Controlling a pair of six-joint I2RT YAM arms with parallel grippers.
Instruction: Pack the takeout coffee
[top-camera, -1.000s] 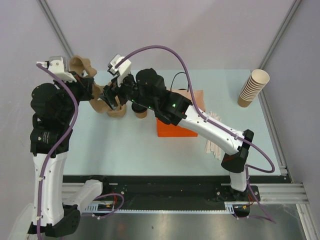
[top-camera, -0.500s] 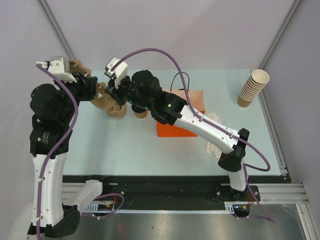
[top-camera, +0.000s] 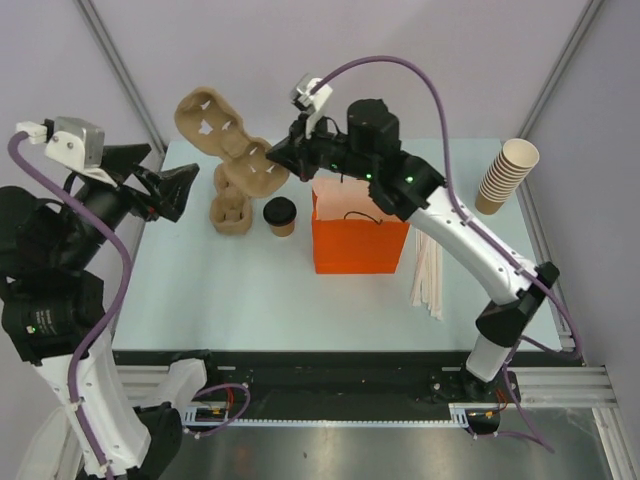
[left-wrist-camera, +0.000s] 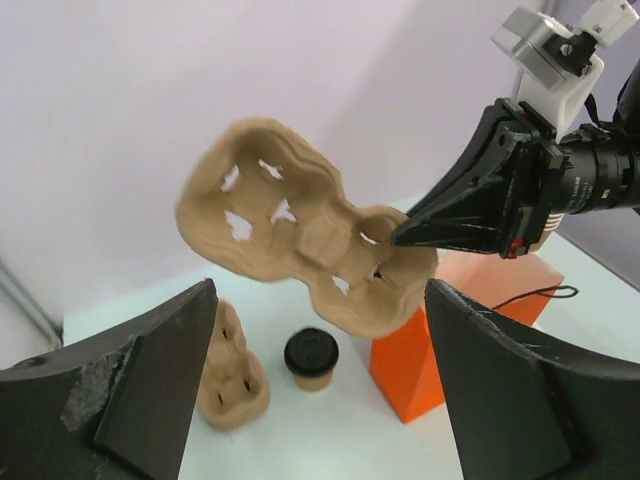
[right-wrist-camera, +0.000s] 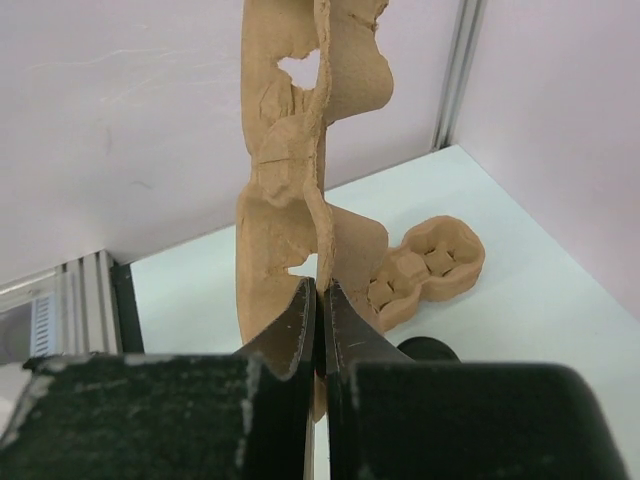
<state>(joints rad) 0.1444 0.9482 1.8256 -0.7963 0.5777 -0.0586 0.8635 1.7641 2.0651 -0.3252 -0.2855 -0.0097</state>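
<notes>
My left gripper (top-camera: 160, 176) has sprung wide; my right gripper (right-wrist-camera: 320, 291) pinches the raised tan pulp cup carrier (top-camera: 228, 142). Right wrist view crops its top.

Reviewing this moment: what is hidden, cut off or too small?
Top view: the right arm overlaps the orange paper bag's mouth; its inside shows only partly.
Right wrist view: its own fingers hide most of the small brown black-lidded coffee cup; the held tan moulded-pulp cup carrier runs off the top edge.
Top view: pale sticks beside the bag, too small to identify.

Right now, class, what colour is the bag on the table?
The bag is orange, clearest in the top view.
</notes>
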